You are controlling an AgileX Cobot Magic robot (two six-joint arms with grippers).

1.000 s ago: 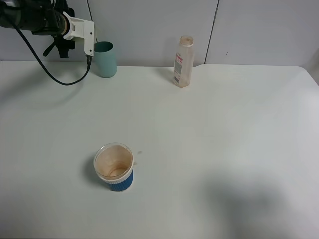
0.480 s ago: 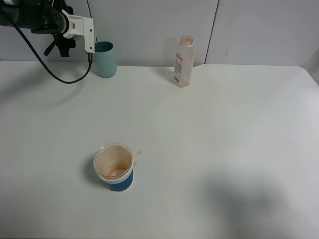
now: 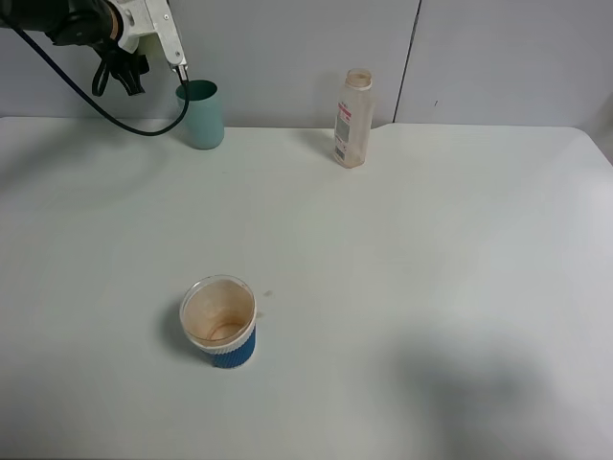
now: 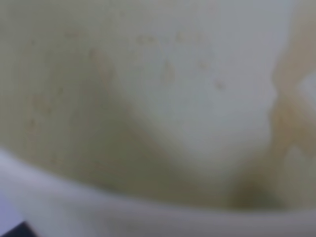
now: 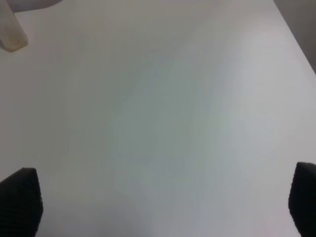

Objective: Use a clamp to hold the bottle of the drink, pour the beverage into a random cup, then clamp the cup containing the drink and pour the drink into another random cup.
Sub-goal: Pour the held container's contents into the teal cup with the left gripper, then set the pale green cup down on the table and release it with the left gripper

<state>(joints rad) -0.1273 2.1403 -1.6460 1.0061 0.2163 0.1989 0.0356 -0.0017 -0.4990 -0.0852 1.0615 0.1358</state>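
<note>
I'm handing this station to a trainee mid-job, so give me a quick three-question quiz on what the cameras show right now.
1. True or false: the bottle is lying on its side.
2. Which cup stands nearest the front edge of the table?
A. the teal cup
B. the short blue-sleeved cup
C. a red mug
3. Is the right gripper open or shut, and is anything between its jaws?

Key
1. False. The bottle stands upright near the back wall.
2. B.
3. Open, with only bare table between the jaws.
</note>
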